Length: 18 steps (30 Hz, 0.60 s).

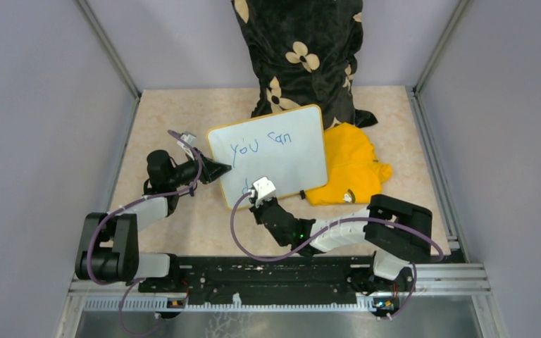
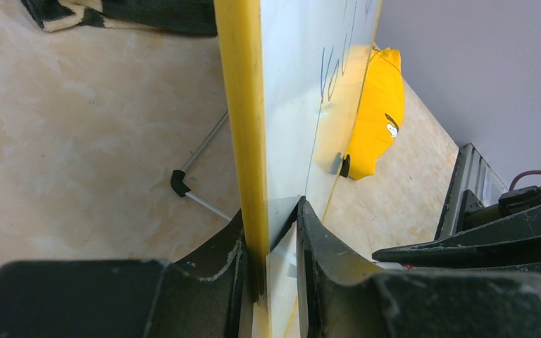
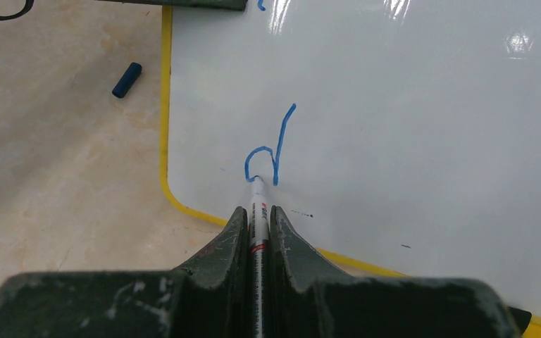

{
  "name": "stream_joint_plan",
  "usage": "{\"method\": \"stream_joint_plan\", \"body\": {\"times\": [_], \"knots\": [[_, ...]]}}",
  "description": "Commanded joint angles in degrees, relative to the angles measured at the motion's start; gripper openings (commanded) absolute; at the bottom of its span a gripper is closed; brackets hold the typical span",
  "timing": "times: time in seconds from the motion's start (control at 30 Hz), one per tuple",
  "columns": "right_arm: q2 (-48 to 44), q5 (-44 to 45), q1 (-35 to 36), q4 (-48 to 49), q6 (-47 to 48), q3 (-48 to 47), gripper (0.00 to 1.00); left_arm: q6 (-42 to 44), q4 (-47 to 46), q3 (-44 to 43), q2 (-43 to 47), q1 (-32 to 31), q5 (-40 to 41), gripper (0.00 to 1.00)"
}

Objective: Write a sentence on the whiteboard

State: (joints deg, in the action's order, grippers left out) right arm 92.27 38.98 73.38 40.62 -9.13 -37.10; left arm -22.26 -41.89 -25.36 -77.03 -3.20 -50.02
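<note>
1. Clamping the left edge of the whiteboard [image 1: 289, 169], the left gripper [image 1: 218, 170] has its jaws closed on the thin yellow frame, one on the writing face and one on the back. Judged purpose: to brace the board against sliding under pen pressure.
2. Marker cap [image 3: 127, 79], blue, lies on the tabletop [image 1: 155, 120] just off the board's left edge, apart from it and out of the pen's way.
3. Whiteboard sits mid-tabletop, turned slightly. A thin wire leg [image 2: 179, 184] with a black foot shows behind it; I cannot tell whether it bears the board.
4. Surface is glossy white with rounded corners. The sentence [image 1: 260, 144] is in blue: "you can" on the upper line, uneven but readable, and a lone "d" [image 3: 271, 151] on the lower line. Judged unfinished.
5. Right gripper [image 3: 257, 215] has its jaws closed on the marker [image 3: 257, 236], the barrel lying along the gap and the tip touching the board at the bowl of the "d".
6. Yellow cloth [image 1: 352, 165] lies against the board's right edge, partly tucked under it.
</note>
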Motion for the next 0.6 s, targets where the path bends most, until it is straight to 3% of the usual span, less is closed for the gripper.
{"method": "stream_joint_plan", "body": {"times": [0.0, 0.57], "knots": [[-2.2, 4.1, -0.7, 0.7, 1.0, 0.5, 0.0, 4.6, 2.9, -0.4, -1.1, 0.0, 6.2, 0.0], [-4.3, 4.8, -1.5, 0.7, 1.3, 1.4, 0.0, 4.6, 2.8, -0.4, -0.9, 0.0, 6.2, 0.0]]}}
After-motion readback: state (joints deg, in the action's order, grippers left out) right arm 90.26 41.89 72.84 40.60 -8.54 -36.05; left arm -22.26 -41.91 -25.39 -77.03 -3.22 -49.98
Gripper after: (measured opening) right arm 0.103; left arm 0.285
